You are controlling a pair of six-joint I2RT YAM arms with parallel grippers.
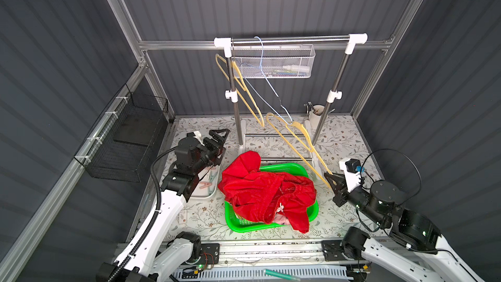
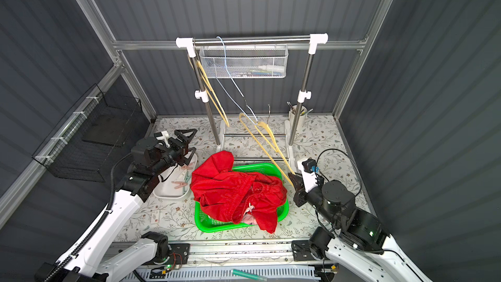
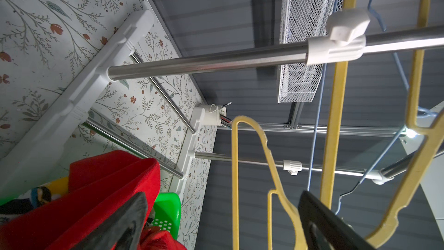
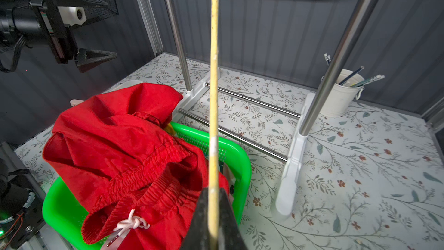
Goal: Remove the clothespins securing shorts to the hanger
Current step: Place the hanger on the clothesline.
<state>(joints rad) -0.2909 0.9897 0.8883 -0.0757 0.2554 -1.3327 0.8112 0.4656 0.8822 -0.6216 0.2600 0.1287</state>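
1. The red shorts (image 1: 260,191) lay heaped in the green basket (image 1: 235,229) at centre.
2. The yellow hanger (image 4: 213,68) slanted down to the right gripper (image 4: 212,193), whose jaws were clamped on it.
3. The left gripper (image 2: 191,142) hung empty, jaws wide apart.
4. Clothespins (image 2: 179,184), perhaps three, lay in the white tray (image 2: 162,195) on the left.

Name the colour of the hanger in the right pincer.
Yellow: the hanger shows best in the right wrist view.

Lab cell: aluminium frame (image 1: 176,45), grey panel walls (image 1: 271,1)
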